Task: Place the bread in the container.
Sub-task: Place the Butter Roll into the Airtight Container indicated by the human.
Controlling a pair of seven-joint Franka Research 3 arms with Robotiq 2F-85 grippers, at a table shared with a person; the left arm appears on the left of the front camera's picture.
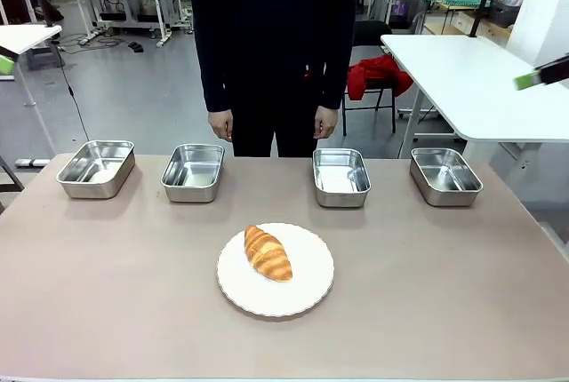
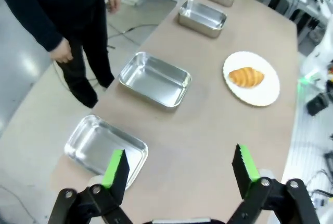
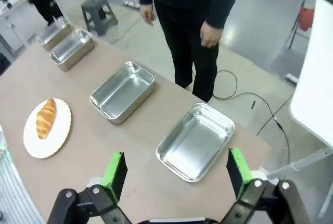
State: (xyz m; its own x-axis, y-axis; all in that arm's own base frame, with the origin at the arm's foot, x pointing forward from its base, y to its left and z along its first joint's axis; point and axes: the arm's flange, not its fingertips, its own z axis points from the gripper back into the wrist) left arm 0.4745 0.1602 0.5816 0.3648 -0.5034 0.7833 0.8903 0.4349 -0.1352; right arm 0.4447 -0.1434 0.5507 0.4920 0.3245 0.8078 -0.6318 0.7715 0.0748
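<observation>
The croissant (image 1: 268,253) lay on a round white plate (image 1: 307,286) at the near middle of the table (image 1: 107,293). Its long axis slanted from far-left to near-right in the front view. It was not yet in any pan.

Well beyond the plate, four steel pans stood in a row along the far edge: the left-end pan (image 1: 96,169), second pan (image 1: 193,171), third pan (image 1: 340,177) and right-end pan (image 1: 445,175). A person (image 1: 274,35) stood behind that edge with arms hanging.

The left gripper (image 2: 180,161) hung above the table's left end, fingers spread wide around nothing. The right gripper (image 3: 176,164) hung likewise spread above the right end.
</observation>
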